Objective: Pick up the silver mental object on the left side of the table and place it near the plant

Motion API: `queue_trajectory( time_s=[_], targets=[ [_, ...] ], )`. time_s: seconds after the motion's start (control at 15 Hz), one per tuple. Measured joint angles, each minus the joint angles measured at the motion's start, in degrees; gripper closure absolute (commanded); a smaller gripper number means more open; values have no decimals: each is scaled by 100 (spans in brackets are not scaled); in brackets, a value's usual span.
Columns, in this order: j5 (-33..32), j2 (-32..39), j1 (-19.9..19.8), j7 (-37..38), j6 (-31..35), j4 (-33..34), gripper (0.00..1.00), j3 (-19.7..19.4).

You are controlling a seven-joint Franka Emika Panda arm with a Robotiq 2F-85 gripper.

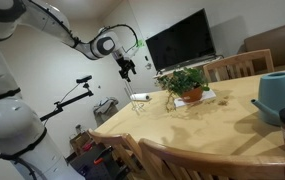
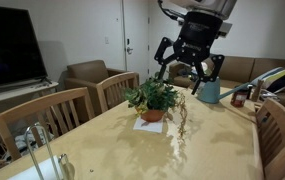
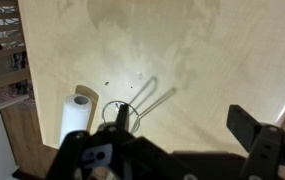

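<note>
Wrist view: gripper (image 3: pixel 177 160) fills frame bottom, jaws apart, nothing btwn them. Below on counter (image 3: pixel 202 60), silver wire object (image 3: pixel 142 100) sits just beside white roll (image 3: pixel 77 115), off-centre from jaws. Only this view gives its outline from above.

In an exterior view: gripper (image 1: pixel 128 68) hangs above it, near counter edge; plant (image 1: pixel 187 85) well apart.

In an exterior view: silver wire object (image 2: pixel 55 170) in foreground, seemingly upright; plant (image 2: pixel 152 100) mid-counter; jaws clearly splayed.

Step, by my read: approach, pick not begun. Next: centre over wire, descend, close carefully since wire is thin.
</note>
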Motion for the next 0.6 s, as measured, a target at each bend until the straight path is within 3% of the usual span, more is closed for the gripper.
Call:
queue_trajectory(
  time_s=[0.6],
  targets=[
    [33,387,-216,-174,-29,181,0,449]
  ],
)
